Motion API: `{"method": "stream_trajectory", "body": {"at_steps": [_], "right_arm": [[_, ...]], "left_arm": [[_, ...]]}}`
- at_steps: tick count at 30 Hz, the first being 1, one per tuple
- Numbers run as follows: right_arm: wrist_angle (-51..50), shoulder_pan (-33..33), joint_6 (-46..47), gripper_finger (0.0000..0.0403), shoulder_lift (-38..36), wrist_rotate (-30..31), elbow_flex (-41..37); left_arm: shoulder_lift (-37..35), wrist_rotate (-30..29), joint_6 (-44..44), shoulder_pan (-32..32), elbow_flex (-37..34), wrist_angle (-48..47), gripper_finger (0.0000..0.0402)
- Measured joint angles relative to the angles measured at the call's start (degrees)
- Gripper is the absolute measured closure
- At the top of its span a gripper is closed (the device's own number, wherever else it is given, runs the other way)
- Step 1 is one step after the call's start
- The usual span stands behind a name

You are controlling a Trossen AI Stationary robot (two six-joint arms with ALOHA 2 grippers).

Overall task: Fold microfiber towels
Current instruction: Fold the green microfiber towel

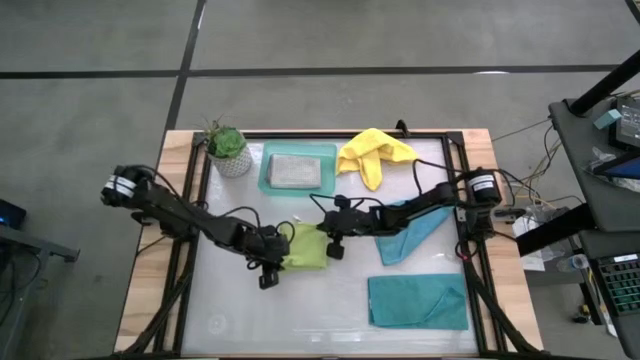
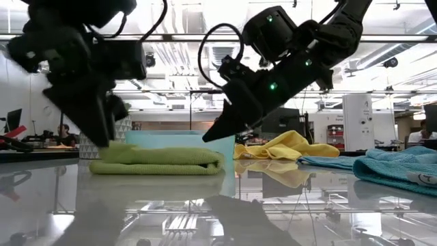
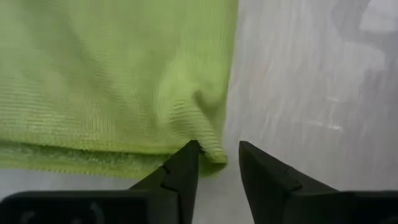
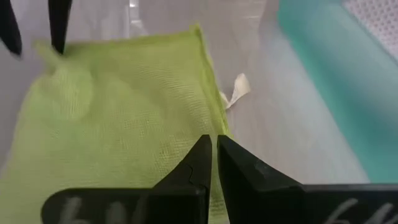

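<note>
**Finishing the lime-green fold without dragging it**

We start on the left. The left gripper (image 1: pixel 268 262) sits at the near left corner of the folded lime-green microfiber towel (image 1: pixel 306 247), which lies flat on the glossy white table (image 1: pixel 300 310), near its middle. In the left wrist view its jaws stand a little apart, straddling the towel's corner (image 3: pixel 211 149), and we cannot tell whether they pinch the cloth or only bracket it. If it is letting go, we want it to lift straight up, so the corner does not flip back.

On the towel's right edge, the right gripper (image 1: pixel 335 237) has its jaws closed and empty, tips hovering just above the edge in the low view. We judge it is best used here as a press: tips down on the edge to hold the layers while the left side comes away.

Farther right lie a rumpled teal microfiber towel (image 1: pixel 415 232) under the right arm and a flat teal microfiber towel (image 1: pixel 418 302) toward the near edge. At the back, a crumpled yellow microfiber towel (image 1: pixel 372 152) waits beside the mint-green plastic tray (image 1: pixel 298 168).
</note>
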Motion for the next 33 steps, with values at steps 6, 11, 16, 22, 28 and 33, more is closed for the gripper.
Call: {"method": "stream_trajectory", "body": {"at_steps": [6,11,16,22,28,33], "right_arm": [[0.36,1.01,1.46,0.0385,-0.61,-11.25,0.83],[0.24,3.58,1.92,0.0385,-0.53,-18.48,0.82],[-0.33,6.52,1.53,0.0385,-0.53,-18.46,0.76],[-0.18,6.63,2.03,0.0385,0.88,-17.77,0.69],[-0.85,6.5,3.02,0.0385,5.12,-16.5,0.7],[-4.69,6.5,3.5,0.0385,4.59,-16.5,0.86]], "left_arm": [[3.09,0.17,-0.26,-0.67,-0.04,-0.21,0.0375],[3.18,0.33,-0.24,-0.67,-0.04,-0.23,0.0395],[3.18,0.5,-0.26,-0.67,-0.04,-0.25,0.0389],[3.18,0.5,-0.3,-0.67,-0.07,-0.29,0.0389],[3.15,0.76,-0.28,-0.73,-0.07,-0.32,0.0388],[3.12,2.71,-0.27,-0.71,-0.07,-0.98,0.0384]]}}
